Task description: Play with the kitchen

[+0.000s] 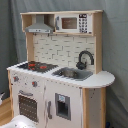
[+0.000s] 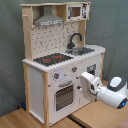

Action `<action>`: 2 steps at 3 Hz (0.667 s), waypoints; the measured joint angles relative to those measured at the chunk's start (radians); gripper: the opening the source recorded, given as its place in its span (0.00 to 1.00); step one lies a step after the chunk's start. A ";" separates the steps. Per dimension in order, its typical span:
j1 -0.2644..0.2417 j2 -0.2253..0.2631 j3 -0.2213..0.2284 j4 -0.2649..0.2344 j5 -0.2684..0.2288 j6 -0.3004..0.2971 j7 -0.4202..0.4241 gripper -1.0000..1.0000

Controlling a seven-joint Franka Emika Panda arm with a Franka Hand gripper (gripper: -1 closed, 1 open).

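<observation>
In the second exterior view the hand [image 2: 86,82], finger spread not discernible, sits level with the oven door [image 2: 64,96] of the toy kitchen [image 2: 60,60], which stands directly ahead of it toward the second exterior view's left.

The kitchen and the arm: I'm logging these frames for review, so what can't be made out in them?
- The jaws: in the second exterior view the arm points at the kitchen front, its own body hiding them.
- The arm in the first exterior view: only a pale blur at the bottom edge, cut off.
- The oven interior: too dark behind the window in both exterior views.
- The microwave buttons: too small to read.
</observation>
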 joint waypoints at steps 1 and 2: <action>-0.035 -0.027 0.003 -0.006 0.000 0.040 0.103 1.00; -0.063 -0.048 0.021 -0.016 0.000 0.064 0.194 1.00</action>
